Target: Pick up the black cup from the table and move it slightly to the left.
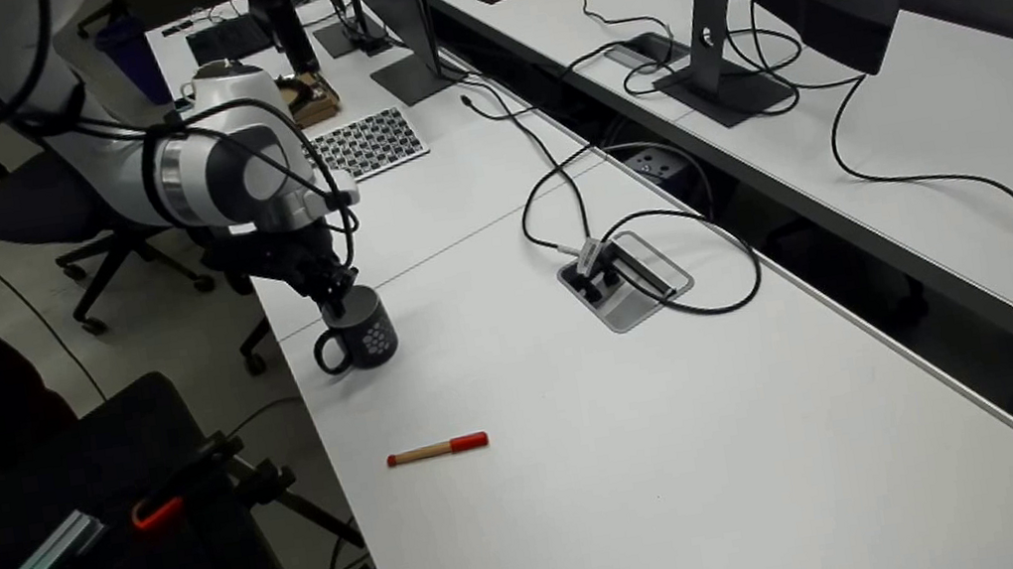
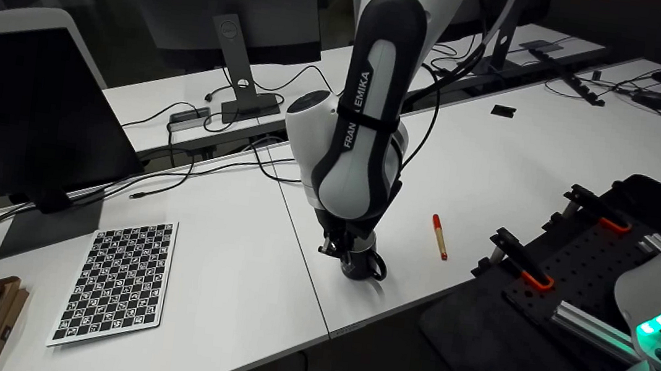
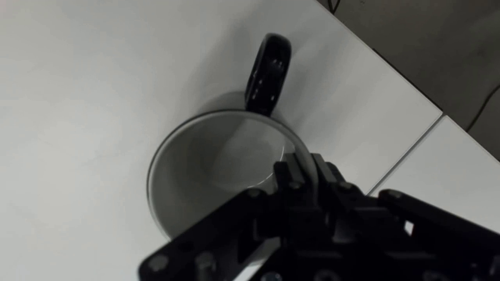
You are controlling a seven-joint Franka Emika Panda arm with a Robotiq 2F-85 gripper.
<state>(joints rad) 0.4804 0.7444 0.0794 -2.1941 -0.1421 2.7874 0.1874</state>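
Observation:
The black cup stands upright near the edge of the white table in both exterior views, cup [image 1: 369,333] and cup [image 2: 360,268], table [image 1: 545,540]. I cannot tell whether its base touches the table or is slightly above it. In the wrist view the cup's grey inside [image 3: 211,168] faces me, and its handle [image 3: 269,74] points away from the gripper, toward the top. My gripper [image 3: 306,168] is shut on the cup's wall at the rim, one finger inside and one outside. The gripper also shows from above the cup [image 1: 334,302]. Its fingertips are partly hidden in both exterior views.
A red-capped pen [image 1: 438,449] lies near the cup. A cable socket box [image 1: 625,282] with loose black cables is set in the table. A checkered board [image 2: 119,280] and a monitor [image 2: 27,120] stand farther along. A table seam [image 3: 406,152] runs beside the cup.

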